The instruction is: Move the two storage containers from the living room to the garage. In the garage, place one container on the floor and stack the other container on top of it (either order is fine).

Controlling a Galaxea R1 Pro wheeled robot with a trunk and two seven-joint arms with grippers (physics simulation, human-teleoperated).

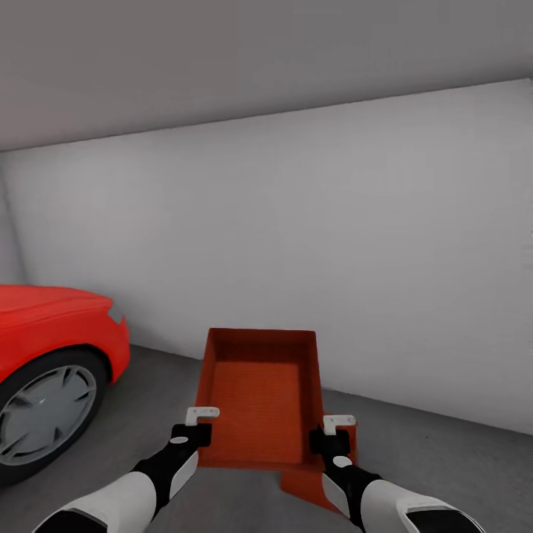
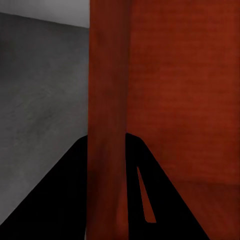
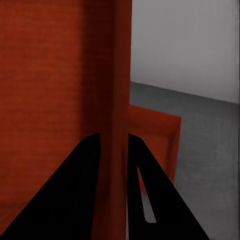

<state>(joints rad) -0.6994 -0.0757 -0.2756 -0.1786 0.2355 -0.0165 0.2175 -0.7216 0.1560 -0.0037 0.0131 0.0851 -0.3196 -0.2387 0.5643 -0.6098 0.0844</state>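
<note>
While held up between both arms in the garage, the upper storage container (image 1: 260, 396) runs with its long axis straight away from the robot toward the pale grey wall (image 1: 333, 244), open top facing up, far end a little raised. Nothing inside it but bare red-orange bottom. Left gripper (image 1: 201, 417) clamped on the near end of the left side wall, dark fingers (image 2: 60, 200) straddling that wall in the left wrist view, one outside and one inside. Right gripper (image 1: 338, 424) clamped likewise on the right side wall, fingers (image 3: 75, 195) on either side of it in the right wrist view. Below and slightly to the right, a corner of the second storage container (image 1: 307, 485) sticking out on the dark grey floor (image 1: 459, 466), also seen past the held wall in the right wrist view (image 3: 155, 135); cannot tell its contents or whether the two boxes touch. To the left, front of the red car (image 1: 59, 326) with its wheel (image 1: 46, 414), well apart from the boxes.
</note>
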